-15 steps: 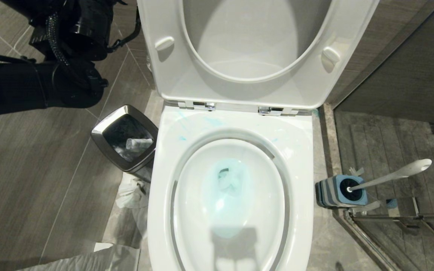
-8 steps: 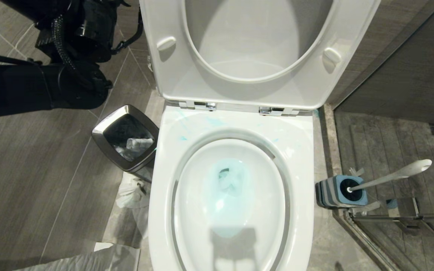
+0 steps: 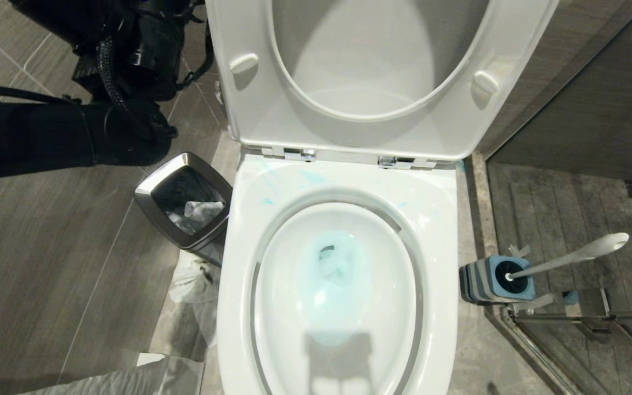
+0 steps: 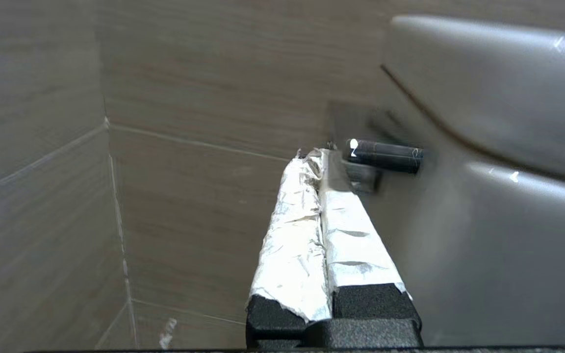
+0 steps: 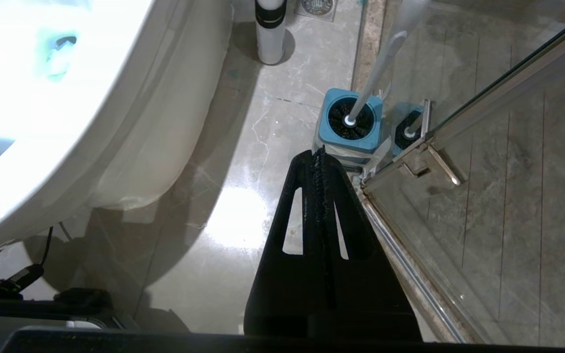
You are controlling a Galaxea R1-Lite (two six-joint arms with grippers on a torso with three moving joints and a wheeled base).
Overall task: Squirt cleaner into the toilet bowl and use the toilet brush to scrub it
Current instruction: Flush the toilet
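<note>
Toilet bowl (image 3: 338,285) with seat raised; turquoise cleaner (image 3: 329,269) tints its water and smears the rim. Toilet brush (image 3: 568,257) stands in its striped holder (image 3: 483,282), right of the bowl. Left claw (image 4: 319,157), foil-wrapped, pressed together beside a chrome lever (image 4: 385,156). Right claw (image 5: 318,159) pressed together above the floor, near the holder.

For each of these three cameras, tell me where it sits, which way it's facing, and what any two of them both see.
Head view: high on the robot, facing down onto the toilet bowl; its left arm shows upper left.
Left wrist view: behind the shut, foil-wrapped left pincer, facing a tiled wall and a dark lever.
Right wrist view: behind the shut right pincer, facing down at the floor beside the bowl.
Shared: head and right wrist views both show the toilet brush in its holder and the blue cleaner.
</note>
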